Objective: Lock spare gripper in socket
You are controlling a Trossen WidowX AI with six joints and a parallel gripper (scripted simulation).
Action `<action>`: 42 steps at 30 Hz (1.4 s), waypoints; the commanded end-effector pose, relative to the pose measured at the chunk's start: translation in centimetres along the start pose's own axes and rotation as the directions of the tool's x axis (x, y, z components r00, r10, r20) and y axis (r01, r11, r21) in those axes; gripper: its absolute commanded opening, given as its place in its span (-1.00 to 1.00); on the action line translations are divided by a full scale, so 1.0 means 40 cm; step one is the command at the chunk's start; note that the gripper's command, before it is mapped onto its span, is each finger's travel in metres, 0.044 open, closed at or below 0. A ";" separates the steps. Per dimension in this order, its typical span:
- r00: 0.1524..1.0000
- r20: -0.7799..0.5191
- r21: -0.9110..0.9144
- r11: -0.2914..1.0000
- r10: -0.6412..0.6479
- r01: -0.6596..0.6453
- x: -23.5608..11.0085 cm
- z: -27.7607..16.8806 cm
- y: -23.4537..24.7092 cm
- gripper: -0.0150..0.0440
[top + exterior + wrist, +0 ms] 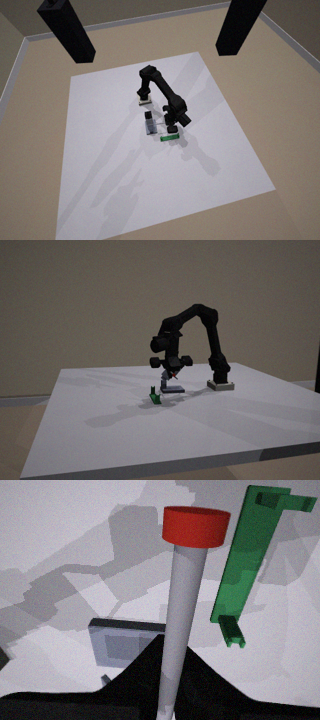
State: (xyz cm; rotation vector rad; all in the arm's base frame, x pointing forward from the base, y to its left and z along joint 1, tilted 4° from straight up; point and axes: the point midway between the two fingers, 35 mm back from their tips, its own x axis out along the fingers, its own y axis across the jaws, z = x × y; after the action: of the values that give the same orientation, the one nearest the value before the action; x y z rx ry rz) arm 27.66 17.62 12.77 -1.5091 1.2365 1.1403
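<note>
My end effector (167, 700) is clamped tight on the slim grey lock pin with the red cap (186, 605), and in the wrist view that pin runs straight out from between my dark fingers, red head at the far end. It's up in the air, off the desk. In the exterior view I can just make out the red cap (173, 374) under my wrist, with the shaft poking out to the right. From the top view a thin grey line (159, 124) stretches from my end effector (167, 123) toward the mount.

Just beside the pin, to its right in the wrist view, lies the flat green cradle with upturned ends (246, 565), resting on the desk, nothing in it. Down left of the pin sits the grey block mount with its square socket (125, 647). From the top, the mount (150, 127) carries the black spare gripper (148, 115) at its far end, though I cannot tell how deep it sits. The green cradle (169, 137) lies near side of my wrist, just right of the mount. All of it stands on the pale grey desk (103, 155), my black arm (206, 325) arching back to its base (220, 385).
</note>
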 end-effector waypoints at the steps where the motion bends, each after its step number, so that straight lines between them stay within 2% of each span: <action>1: 1.000 0.013 0.006 1.000 -0.012 0.012 -0.015 -0.006 0.025 -0.49; 7: 1.000 0.013 0.006 1.000 -0.010 0.010 0.001 -0.001 0.028 -0.49; 20: 1.000 0.015 0.006 1.000 -0.010 0.010 0.116 0.029 0.029 -0.49; 42: 1.000 0.016 0.004 1.000 0.002 -0.002 0.114 -0.012 0.025 -0.49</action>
State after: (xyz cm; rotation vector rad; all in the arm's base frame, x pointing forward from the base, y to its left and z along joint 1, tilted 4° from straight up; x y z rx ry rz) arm 27.19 16.16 8.06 -1.4967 1.2397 1.1460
